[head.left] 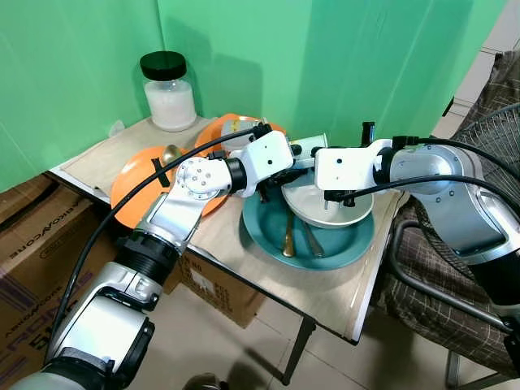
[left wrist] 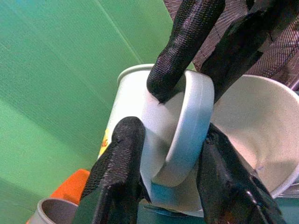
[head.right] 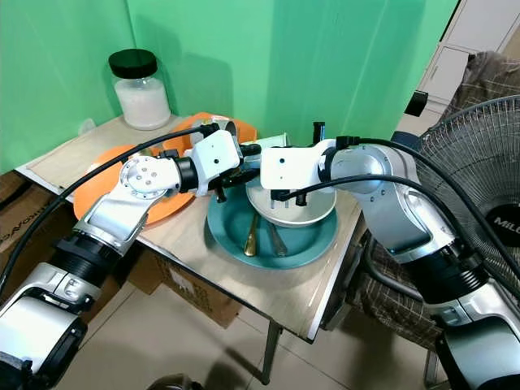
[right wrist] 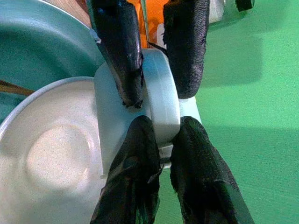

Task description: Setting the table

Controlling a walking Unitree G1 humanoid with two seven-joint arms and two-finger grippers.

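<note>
Left wrist view: left gripper [left wrist: 170,142] and right gripper [right wrist: 161,133] both pinch the cup [left wrist: 180,126] handle (opposite sides), above the bowl [head.left: 329,203].

Bright, even daylight; soft shadows on the green backdrop [head.left: 341,73]; head views sharp, wrist views slightly soft close up.

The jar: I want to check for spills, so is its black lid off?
No, the jar stands upright at the table's back corner with its black lid on top.
</note>
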